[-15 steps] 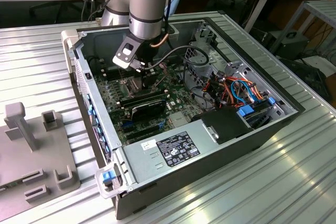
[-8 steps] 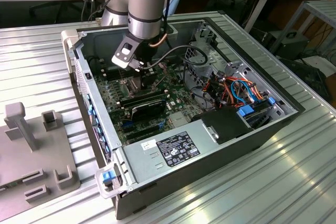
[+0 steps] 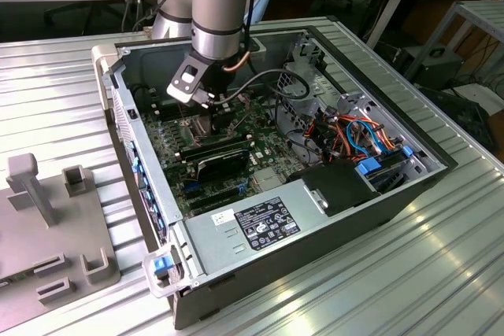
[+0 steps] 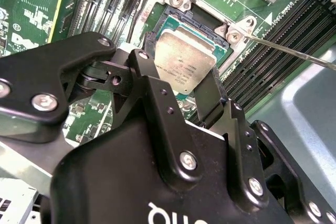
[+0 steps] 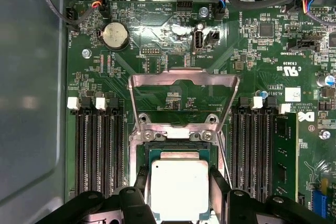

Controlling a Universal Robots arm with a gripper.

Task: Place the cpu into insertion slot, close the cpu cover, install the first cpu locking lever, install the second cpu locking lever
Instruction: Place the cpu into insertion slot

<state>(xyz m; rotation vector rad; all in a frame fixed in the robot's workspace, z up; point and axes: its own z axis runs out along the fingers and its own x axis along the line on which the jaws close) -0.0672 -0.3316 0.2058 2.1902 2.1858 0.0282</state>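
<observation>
My gripper (image 3: 206, 109) reaches down into an open computer case (image 3: 134, 194) over the motherboard. In both wrist views it (image 4: 181, 74) (image 5: 179, 195) is shut on the cpu (image 4: 185, 59) (image 5: 178, 187), a silver-grey square chip clamped between two black fingers (image 5: 218, 182). The chip sits just over the insertion slot (image 4: 178, 23) (image 5: 157, 154), roughly lined up with it. Whether it touches the slot I cannot tell. The cpu cover (image 5: 184, 80), a silvery frame, stands swung open beyond the slot. A thin locking lever (image 4: 294, 53) juts out beside the slot.
Long black memory slots (image 5: 97, 150) flank the slot on both sides, with one memory stick (image 5: 286, 153) fitted. Cables (image 3: 362, 135), a power supply (image 3: 260, 222) and the case walls hem the arm in. A grey fixture (image 3: 47, 218) lies on the table at the exterior view's left.
</observation>
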